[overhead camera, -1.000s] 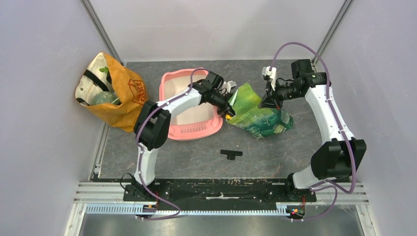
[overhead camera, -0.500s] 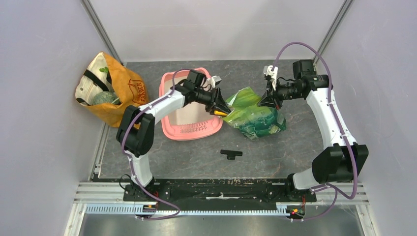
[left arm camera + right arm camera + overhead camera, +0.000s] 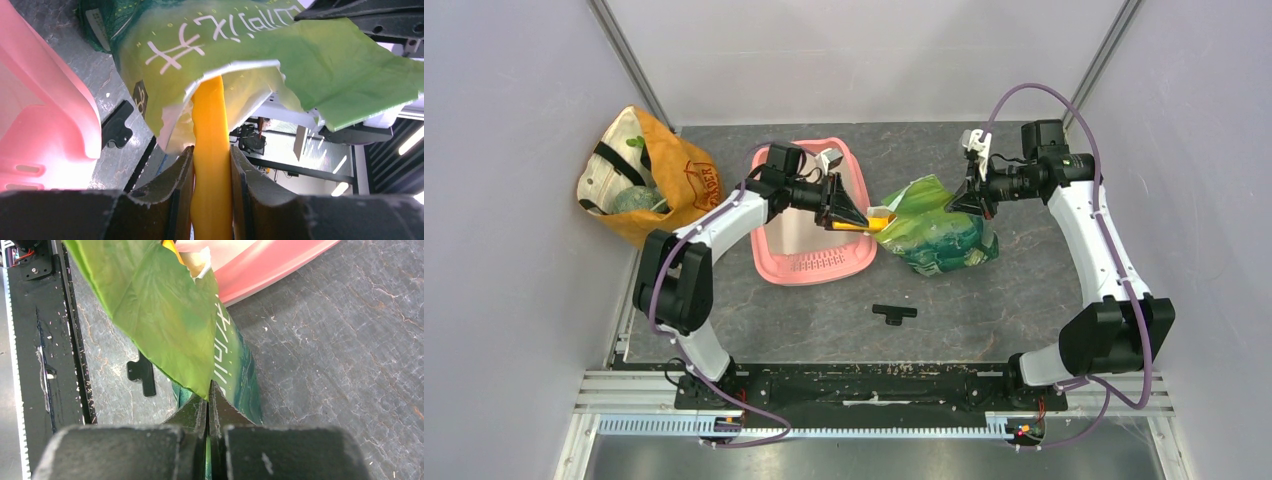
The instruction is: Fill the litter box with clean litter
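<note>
Pink plastic, your litter box [image 3: 814, 266] lies left of the desk's middle, its slotted lip toward the near edge. Your left gripper [image 3: 849, 216] hangs over its right rim, pinching an orange scoop [image 3: 210, 125] that reaches into the mouth of the green foil bag [image 3: 939, 240]. Your right gripper [image 3: 207, 401] is clamped on that bag's upper edge.
</note>
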You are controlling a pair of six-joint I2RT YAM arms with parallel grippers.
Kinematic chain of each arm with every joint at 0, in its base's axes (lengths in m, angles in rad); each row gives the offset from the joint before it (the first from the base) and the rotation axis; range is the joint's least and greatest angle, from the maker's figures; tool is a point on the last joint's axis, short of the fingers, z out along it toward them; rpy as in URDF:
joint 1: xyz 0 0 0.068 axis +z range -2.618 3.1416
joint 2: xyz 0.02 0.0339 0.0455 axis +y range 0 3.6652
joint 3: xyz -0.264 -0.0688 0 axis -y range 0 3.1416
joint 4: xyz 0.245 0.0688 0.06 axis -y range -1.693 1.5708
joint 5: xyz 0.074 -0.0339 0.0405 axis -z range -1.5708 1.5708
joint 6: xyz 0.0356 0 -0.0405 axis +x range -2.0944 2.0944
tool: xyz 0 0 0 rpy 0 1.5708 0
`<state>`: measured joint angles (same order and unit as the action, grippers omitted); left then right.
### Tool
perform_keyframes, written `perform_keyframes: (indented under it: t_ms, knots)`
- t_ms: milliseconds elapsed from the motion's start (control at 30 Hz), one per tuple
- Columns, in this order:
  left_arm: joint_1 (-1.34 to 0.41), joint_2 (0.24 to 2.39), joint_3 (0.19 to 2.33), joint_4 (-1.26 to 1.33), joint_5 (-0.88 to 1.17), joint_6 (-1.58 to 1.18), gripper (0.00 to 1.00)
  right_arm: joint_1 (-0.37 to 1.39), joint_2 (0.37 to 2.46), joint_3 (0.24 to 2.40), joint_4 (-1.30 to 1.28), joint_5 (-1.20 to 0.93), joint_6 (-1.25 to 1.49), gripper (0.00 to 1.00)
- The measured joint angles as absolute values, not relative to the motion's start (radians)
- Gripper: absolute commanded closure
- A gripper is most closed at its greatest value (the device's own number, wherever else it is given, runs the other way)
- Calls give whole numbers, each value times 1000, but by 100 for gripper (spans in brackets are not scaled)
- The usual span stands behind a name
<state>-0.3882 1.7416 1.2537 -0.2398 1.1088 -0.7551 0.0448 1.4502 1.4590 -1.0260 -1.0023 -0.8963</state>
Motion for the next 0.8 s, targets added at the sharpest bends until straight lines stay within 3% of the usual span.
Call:
perform_keyframes:
  t_ms: [800]
  knots:
    - [-231, 1695, 1253, -476, 1295, -524, 98, 46, 1447, 1459, -1008, -1020, -871, 100]
